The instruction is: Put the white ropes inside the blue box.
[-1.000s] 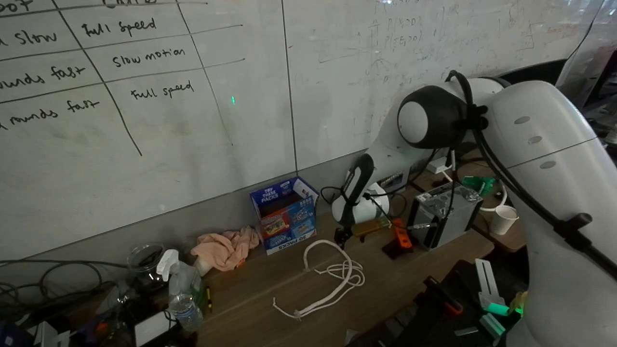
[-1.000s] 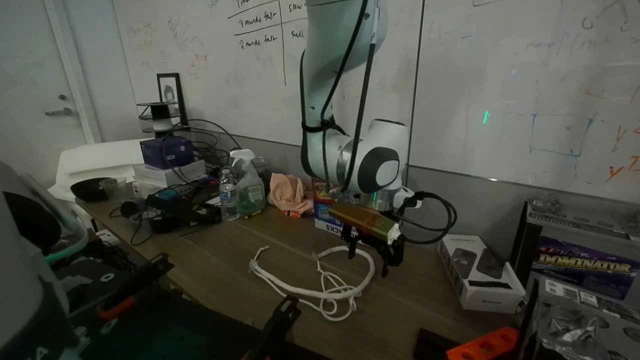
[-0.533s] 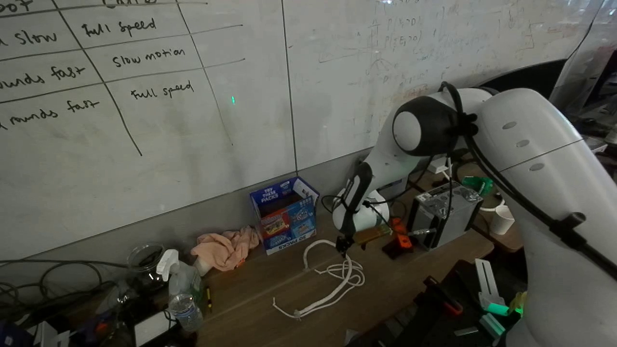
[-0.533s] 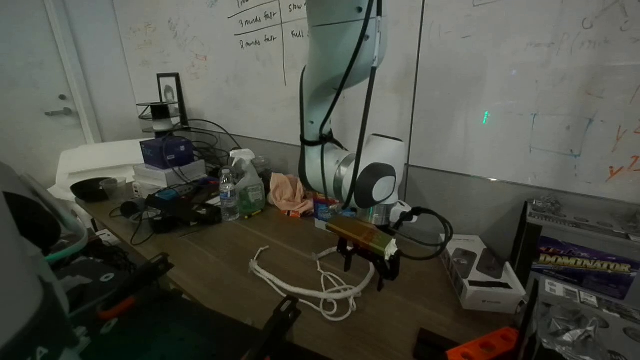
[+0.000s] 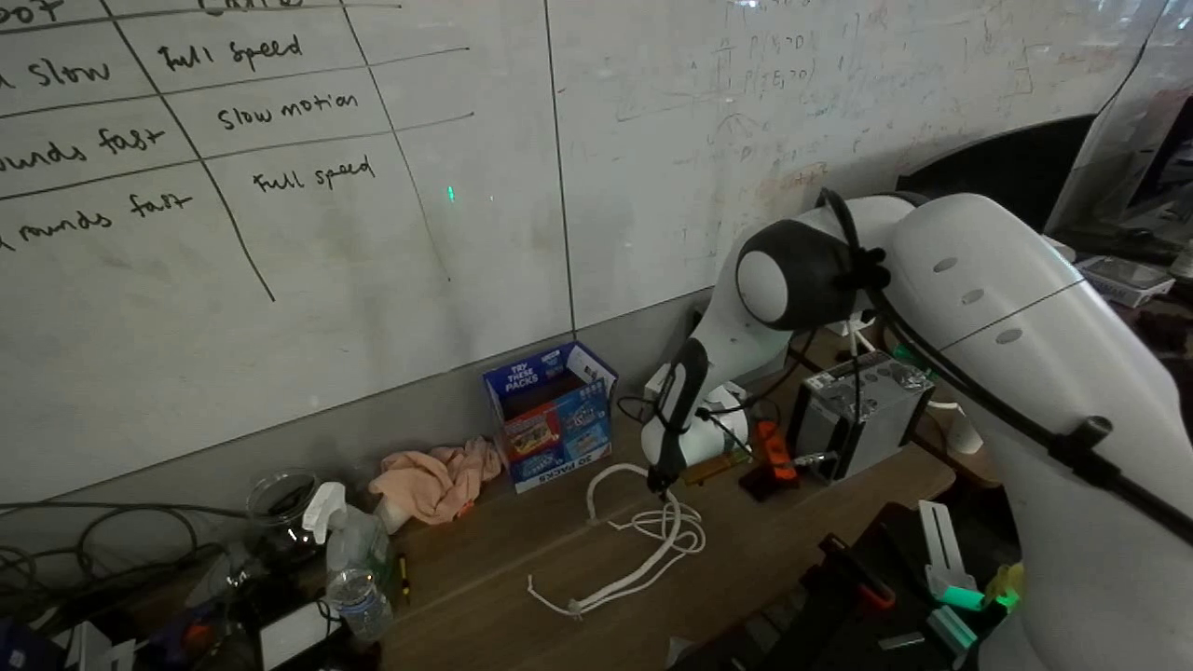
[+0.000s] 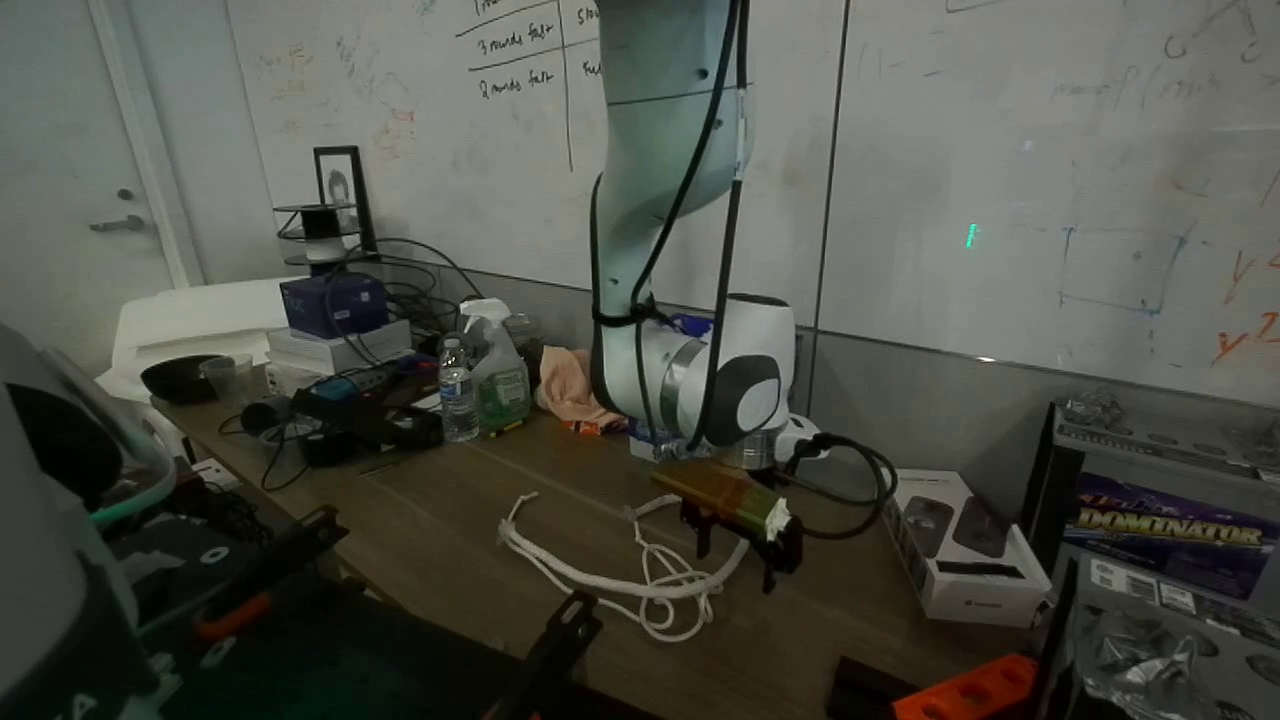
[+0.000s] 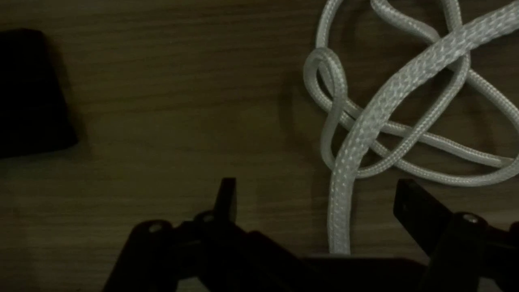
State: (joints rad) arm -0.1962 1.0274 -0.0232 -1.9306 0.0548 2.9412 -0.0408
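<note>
- Your white ropes have a woven, faintly glossy braid; a thick, rounded length curves over thinner cord that twists in loose loops.
- They lie on the table, a streaked wood-grain top, near the blue box and outside it.
- The box is printed, straight-sided and open at the top; a crumpled, soft-looking pink cloth sits just beside it.
- Your gripper stands wide: in the wrist view its dark fingers are well apart, with the thick rope running through the gap, clear of both.
- The wrist view gives you the weave close up; both exterior views give you the long bend of the ropes, with a small tuft near each end, which the wrist view crops off.
- In an exterior view you look into the box's dark inside; in an exterior view the arm covers most of it.
- Against a second ago, your gripper has come lower, closer to the ropes; ropes, box and cloth keep their places.
- Whether the fingertips touch the table, you cannot tell.
</note>
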